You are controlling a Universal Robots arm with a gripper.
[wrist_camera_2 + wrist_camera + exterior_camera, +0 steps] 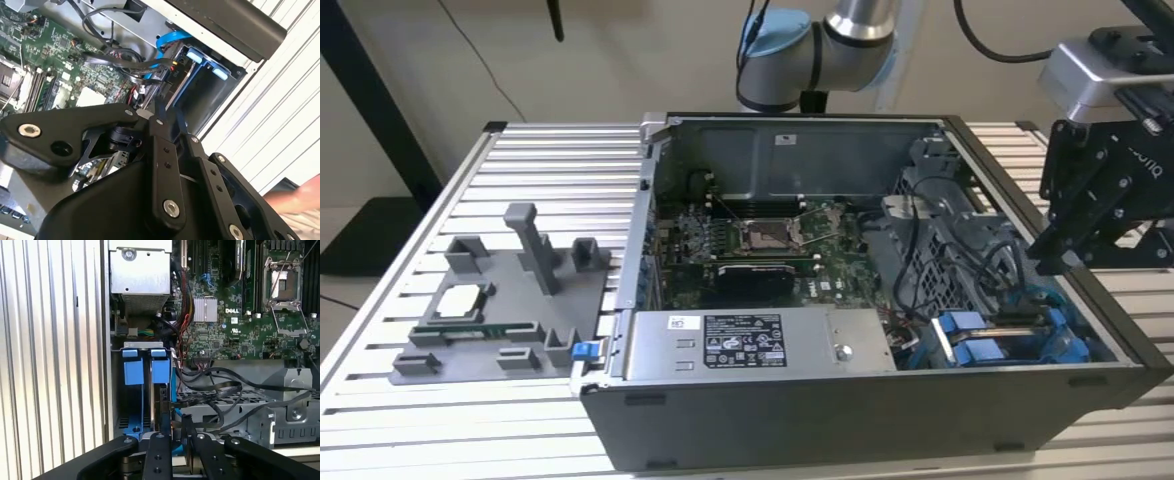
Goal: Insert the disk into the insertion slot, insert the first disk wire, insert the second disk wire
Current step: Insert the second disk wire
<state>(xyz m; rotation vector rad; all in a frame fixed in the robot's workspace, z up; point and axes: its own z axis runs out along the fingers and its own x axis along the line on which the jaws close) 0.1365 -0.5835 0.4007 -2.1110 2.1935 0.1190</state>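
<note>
Inside the open grey case (854, 420), in the corner by its front wall on the exterior view's right, sits the insertion slot (994, 340), a grey metal bay w/ blue plastic bits. The disk (163, 400) is already in the slot (142, 345), standing on its edge in its blue frame, on the side of the bay nearer the green board (240, 325). The blue tab next to it, nearer the case wall, has a bare gap under it.

The hand (1054, 262) hangs just over that corner of the case, tip down. In both wrist views the hand (174, 432) (156, 116) is right by the end of the disk & by a bunch of black wires (215, 390) that run from the slot toward the board. The hand is spread, not pressed together or pinching a wire.

The grey power box (747, 345) lies along the case's front wall, beside the slot. Outside the case, on the ribbed surface (534, 150), is a grey parts holder (494, 320).
</note>
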